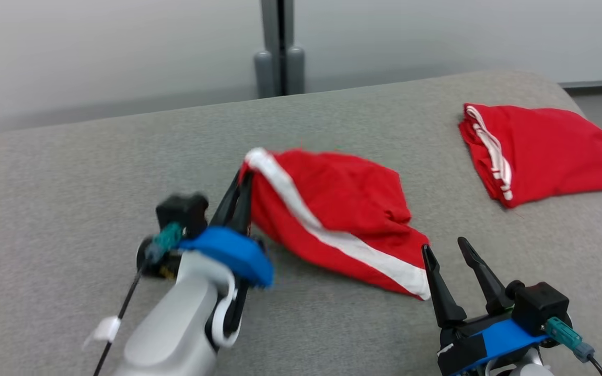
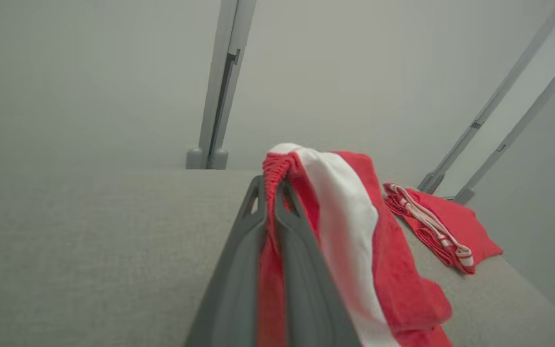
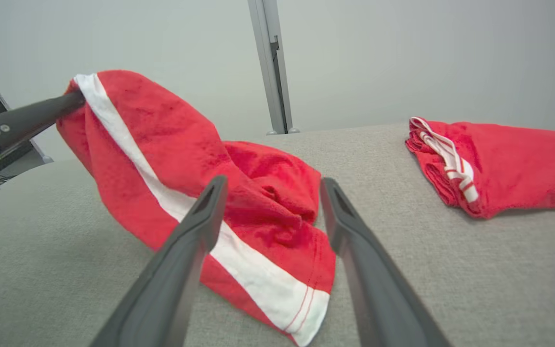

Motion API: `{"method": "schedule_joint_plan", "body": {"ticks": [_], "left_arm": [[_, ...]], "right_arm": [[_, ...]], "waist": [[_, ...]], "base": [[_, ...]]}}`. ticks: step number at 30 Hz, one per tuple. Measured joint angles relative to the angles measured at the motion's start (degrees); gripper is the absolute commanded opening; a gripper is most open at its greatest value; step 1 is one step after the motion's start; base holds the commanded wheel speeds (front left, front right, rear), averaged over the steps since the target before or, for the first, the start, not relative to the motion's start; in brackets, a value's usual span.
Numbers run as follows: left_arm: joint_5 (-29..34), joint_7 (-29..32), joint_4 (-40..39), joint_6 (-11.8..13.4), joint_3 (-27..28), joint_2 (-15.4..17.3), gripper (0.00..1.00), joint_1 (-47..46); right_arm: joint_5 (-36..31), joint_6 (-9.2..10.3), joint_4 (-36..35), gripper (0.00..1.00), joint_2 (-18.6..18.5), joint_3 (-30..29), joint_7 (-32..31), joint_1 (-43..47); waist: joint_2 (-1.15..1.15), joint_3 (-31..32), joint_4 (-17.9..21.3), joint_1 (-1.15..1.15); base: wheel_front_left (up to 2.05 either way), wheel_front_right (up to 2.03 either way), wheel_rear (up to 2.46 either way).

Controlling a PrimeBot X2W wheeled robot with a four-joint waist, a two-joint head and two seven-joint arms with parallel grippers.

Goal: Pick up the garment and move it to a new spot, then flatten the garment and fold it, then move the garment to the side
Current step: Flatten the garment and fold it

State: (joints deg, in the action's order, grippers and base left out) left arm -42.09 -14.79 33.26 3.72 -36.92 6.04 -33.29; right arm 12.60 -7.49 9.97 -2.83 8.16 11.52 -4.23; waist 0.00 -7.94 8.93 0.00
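The left fingers (image 2: 239,270) clamp the red garment (image 1: 343,209) by its raised corner; the right fingers (image 3: 176,260) stand open at its 5 o'clock.

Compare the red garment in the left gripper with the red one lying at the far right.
The held garment is crumpled, one end lifted by the shut left gripper; the folded garment lies flat and untouched. The held garment shows one broad white stripe; the folded garment shows narrow white-and-red banding at its edge. Both are red, on the same grey surface.
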Motion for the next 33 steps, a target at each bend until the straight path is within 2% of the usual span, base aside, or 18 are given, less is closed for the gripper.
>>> {"method": "schedule_joint_plan", "body": {"ticks": [7, 16, 17, 18, 19, 26, 33], "left_arm": [[-1.3, -0.1, 1.2, 2.0, 0.8, 2.4, 0.0, 13.1], [-1.2, -0.2, 0.4, 3.9, 0.3, 2.4, 0.0, 21.8], [-1.1, -0.1, 0.4, 4.0, -0.1, 2.4, 0.05, 22.3], [-0.8, 0.1, 0.4, 4.0, -0.7, 2.4, 0.5, 22.7], [-0.4, 0.1, 0.3, 4.0, -1.1, 2.5, 1.0, 23.0], [0.9, 0.0, -2.4, 4.1, -0.8, 4.8, 1.0, 24.1], [2.0, -0.2, -10.6, 3.3, 3.7, 7.8, 1.0, 24.2]], "right_arm": [[0.1, 0.0, -0.1, 1.0, 0.0, 0.0, -0.1, 0.3], [-0.5, 0.0, -0.3, 1.0, 0.0, -0.2, -0.9, 1.4], [-0.5, 0.0, -0.4, 1.0, 0.0, -0.2, -0.9, 1.5], [-0.5, 0.0, -0.5, 1.0, 0.0, -0.4, -1.2, 1.8], [-0.5, 0.0, -0.5, 1.0, 0.0, -0.4, -1.3, 2.2], [-0.6, 0.0, -1.1, 1.0, 0.0, -1.6, -1.8, 3.4], [-0.9, 0.0, -1.9, 1.0, 0.0, -3.7, -2.0, 4.5]], "waist": [[0.0, 1.1, -5.3, 0.0], [0.0, 3.4, -10.4, 0.0], [0.0, 3.7, -10.8, 0.0], [-0.01, 4.0, -11.2, 0.0], [-0.01, 4.2, -11.6, 0.0], [0.0, 5.9, -12.5, 0.0], [0.0, 7.1, -12.4, 0.0]], "base": [[0.0, 0.0, 0.0], [0.0, 0.0, 0.0], [0.0, 0.0, 0.0], [0.0, 0.0, 0.0], [0.0, 0.0, 0.0], [0.0, 0.0, 0.0], [0.0, 0.0, 0.0]]}}
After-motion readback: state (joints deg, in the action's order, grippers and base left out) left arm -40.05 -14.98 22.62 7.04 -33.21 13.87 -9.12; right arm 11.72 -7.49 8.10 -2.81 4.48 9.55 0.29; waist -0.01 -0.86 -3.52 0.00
